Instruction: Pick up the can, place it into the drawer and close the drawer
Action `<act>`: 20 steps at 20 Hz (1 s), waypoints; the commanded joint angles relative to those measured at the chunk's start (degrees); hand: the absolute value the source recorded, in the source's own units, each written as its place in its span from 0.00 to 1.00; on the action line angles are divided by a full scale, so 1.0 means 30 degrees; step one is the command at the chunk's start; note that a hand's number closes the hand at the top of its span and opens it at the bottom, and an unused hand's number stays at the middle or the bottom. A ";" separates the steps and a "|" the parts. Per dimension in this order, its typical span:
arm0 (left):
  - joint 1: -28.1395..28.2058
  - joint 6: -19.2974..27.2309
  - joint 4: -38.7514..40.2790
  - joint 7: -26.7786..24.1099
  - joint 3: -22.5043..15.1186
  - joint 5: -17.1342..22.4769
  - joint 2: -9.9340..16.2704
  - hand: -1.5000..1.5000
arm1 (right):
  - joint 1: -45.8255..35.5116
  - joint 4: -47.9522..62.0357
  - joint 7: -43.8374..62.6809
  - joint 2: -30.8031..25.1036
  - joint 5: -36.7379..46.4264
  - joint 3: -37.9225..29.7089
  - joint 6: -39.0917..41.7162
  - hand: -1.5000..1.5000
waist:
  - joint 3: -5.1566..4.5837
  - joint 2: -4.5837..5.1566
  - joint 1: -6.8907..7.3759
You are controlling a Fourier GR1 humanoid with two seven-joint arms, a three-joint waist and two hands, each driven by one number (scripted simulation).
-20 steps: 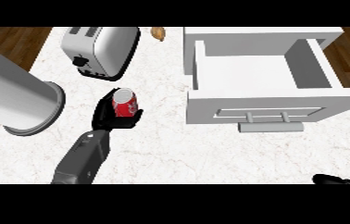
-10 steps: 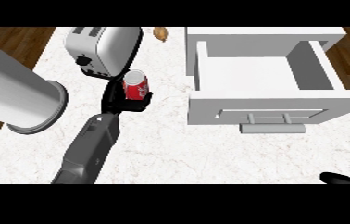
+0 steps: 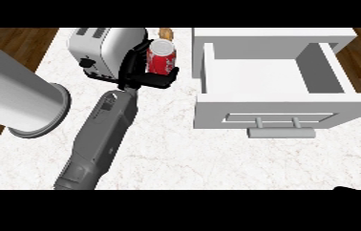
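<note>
**Left robot hand holds the can beside the toaster**

The left robot hand [image 3: 144, 72] has its fingers curled round the red can [image 3: 161, 57], which stands upright in its grip above the table [image 3: 183, 153], between the toaster [image 3: 102, 46] and the open white drawer [image 3: 271, 82]. A grey cylinder [image 3: 28, 99] stands at the left. Only a dark sliver of the right robot hand [image 3: 347, 189] shows at the lower right corner; whether it is open, I cannot tell.

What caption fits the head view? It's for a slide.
Left hand holds the red can beside the toaster, left of the open drawer.
</note>
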 commanded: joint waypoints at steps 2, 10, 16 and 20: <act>-0.1477 0.2118 -0.3652 0.4362 -0.2035 0.1006 -0.0095 1.00 | -0.0851 0.0014 0.0782 -0.0642 -0.0568 -0.0319 0.0063 0.00 | 0.0000 -0.0038 0.0095; -0.4229 0.4084 -0.4820 0.7378 -0.3263 0.1058 -0.0098 1.00 | -0.1729 -0.0429 0.1497 -0.0740 -0.0102 -0.0145 -0.0504 0.00 | -0.0011 0.0110 -0.0197; -0.7935 0.5235 -0.1947 0.7992 -0.4213 0.1621 -0.0099 1.00 | -0.1776 0.0604 0.1000 0.0147 0.1125 0.0968 -0.0901 0.00 | -0.0004 0.0215 -0.0443; -1.0352 0.5872 -0.0629 0.9180 -0.3827 0.2291 -0.0099 1.00 | -0.2612 0.0818 0.1356 -0.0773 0.0010 0.0116 -0.0595 0.00 | 0.0001 0.0226 -0.0565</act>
